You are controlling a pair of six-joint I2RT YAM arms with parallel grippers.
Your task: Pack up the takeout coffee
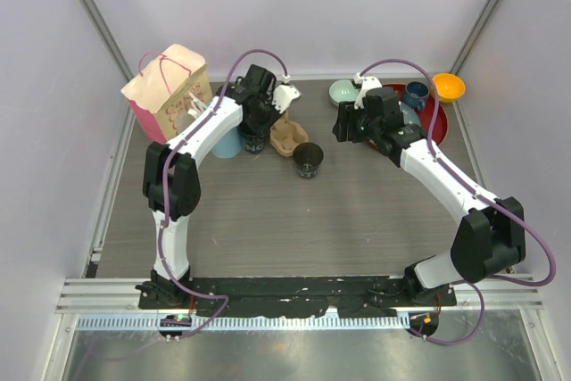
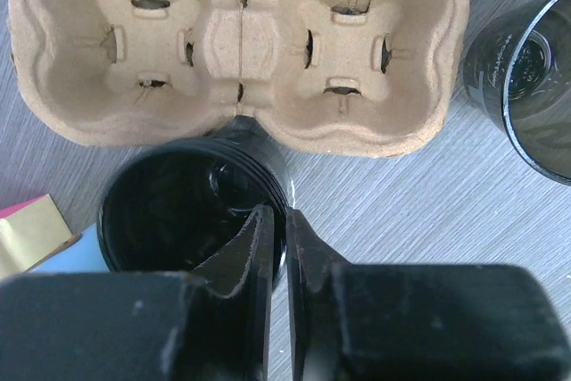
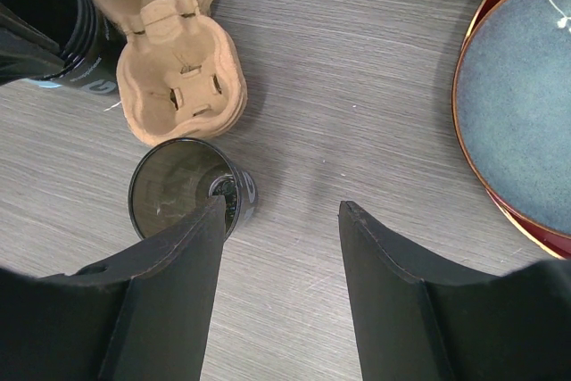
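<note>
Pinching black cup (image 2: 161,194), left claw (image 2: 278,217)

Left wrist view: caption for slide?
Left claw pinches rim of black cup beside empty pulp carrier; second cup at frame edge.

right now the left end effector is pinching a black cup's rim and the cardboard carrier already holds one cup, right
Not quite. The cardboard carrier holds no cup: both its wells are bare in the left wrist view. The left end effector does pinch the rim of a black cup, next to the carrier.
</note>
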